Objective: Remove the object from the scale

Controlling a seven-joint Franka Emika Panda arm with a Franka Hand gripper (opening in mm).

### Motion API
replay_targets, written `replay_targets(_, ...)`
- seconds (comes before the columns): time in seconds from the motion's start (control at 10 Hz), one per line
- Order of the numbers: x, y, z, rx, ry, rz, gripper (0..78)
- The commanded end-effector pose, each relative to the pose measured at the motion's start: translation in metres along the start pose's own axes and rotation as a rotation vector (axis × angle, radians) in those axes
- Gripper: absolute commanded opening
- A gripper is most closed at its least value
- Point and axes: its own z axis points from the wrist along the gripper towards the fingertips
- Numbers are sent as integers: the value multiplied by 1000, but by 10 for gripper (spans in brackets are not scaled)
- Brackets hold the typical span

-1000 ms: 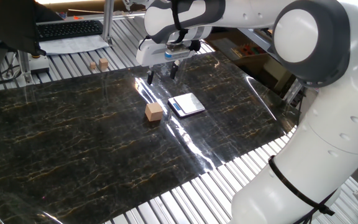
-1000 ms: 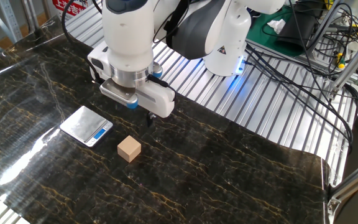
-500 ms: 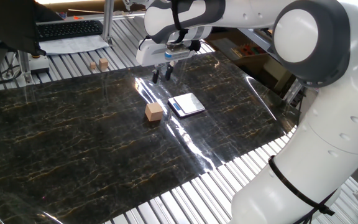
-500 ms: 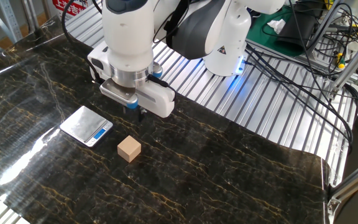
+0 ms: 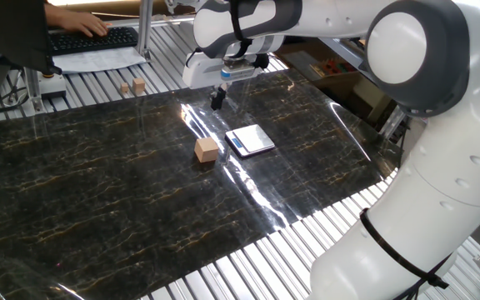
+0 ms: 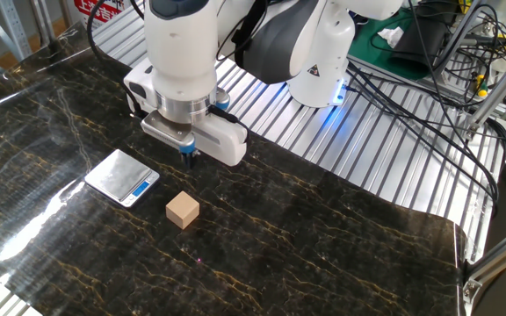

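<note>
The gripper [image 5: 217, 102] has just changed its state: one second ago its two fingers stood apart, half a second ago they were closer, and now they are together with nothing between them. It hangs above the dark marble table [image 5: 98, 200], behind the scale [image 5: 250, 140] in the one fixed view, and it touches neither the scale nor the cube. The wooden cube [image 6: 183, 211] lies on the table just beside the scale [image 6: 122, 177], apart from it, and it has not moved during this last second. The plate of the scale is bare in both views. From this I judge that the object is already off the scale and the task is in effect done; the closing of the empty fingers looks like the arm finishing its work rather than preparing a new grasp. The two smaller wooden blocks [image 5: 132, 87] sit far back near the keyboard [image 5: 94, 39], where a person's hand [image 5: 77, 22] now rests.
</note>
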Motion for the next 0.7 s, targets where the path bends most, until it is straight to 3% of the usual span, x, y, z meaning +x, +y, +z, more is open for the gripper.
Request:
replay_targets(0.1, 2, 1, -3, 4, 5, 6, 12)
replay_targets(0.2, -9, -14, -32, 22, -15, -24, 12)
replay_targets(0.7, -9, -13, -31, 24, -10, -17, 12)
